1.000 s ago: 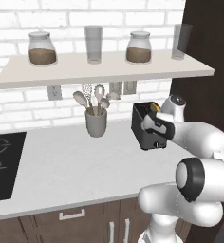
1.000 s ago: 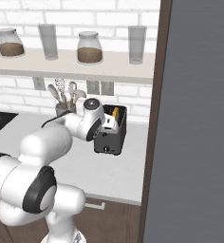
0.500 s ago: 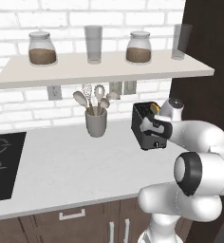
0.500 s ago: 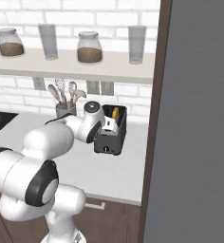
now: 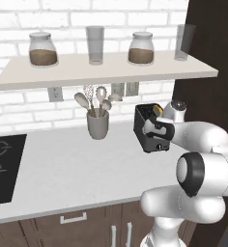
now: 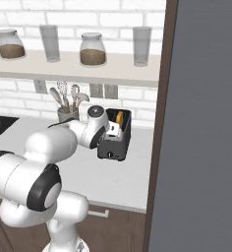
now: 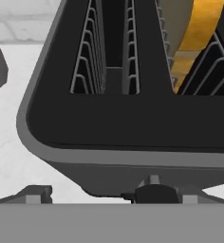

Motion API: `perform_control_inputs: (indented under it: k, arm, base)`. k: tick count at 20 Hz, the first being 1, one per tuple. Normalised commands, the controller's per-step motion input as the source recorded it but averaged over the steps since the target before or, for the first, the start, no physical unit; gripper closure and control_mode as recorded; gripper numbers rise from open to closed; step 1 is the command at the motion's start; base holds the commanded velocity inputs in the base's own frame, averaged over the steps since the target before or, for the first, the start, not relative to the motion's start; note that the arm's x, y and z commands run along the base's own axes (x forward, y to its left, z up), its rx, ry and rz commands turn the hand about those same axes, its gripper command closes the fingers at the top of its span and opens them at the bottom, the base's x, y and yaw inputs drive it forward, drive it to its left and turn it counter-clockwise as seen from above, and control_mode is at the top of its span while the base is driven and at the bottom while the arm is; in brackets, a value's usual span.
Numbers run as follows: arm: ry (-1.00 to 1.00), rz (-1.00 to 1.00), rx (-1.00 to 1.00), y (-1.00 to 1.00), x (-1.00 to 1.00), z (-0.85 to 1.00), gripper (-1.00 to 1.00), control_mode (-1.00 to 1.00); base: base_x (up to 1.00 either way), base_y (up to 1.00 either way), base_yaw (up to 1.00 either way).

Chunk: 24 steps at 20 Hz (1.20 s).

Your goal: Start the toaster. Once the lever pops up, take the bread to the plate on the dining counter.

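Here we work at the toaster (image 5: pixel 149 129), centre right of the left base view, with the bread (image 7: pixel 195 28) standing in its right-hand slot. Our gripper (image 6: pixel 113 131), jaws spread wide, holds nothing. We should press the lever squarely down until it latches.
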Motion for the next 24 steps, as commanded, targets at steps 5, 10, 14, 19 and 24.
perform_control_inputs:
  k: [5,10,14,19,24]
  arm:
    - [0.02,0.00,0.00,0.01,0.00,-0.17,-1.00,-1.00]
    - [0.03,0.00,0.00,0.06,0.00,-0.19,-1.00,-1.00]
    - [0.00,0.00,0.00,0.01,0.00,-0.01,-1.00,-1.00]
    - [0.00,0.00,0.00,0.00,-0.08,0.03,-1.00,-1.00]
    - [0.00,0.00,0.00,0.00,-0.03,0.08,-1.00,-1.00]
  base:
    - [0.00,0.00,0.00]
    - [0.00,0.00,0.00]
    - [0.00,0.00,0.00]
    - [0.00,0.00,0.00]
    - [0.00,0.00,0.00]
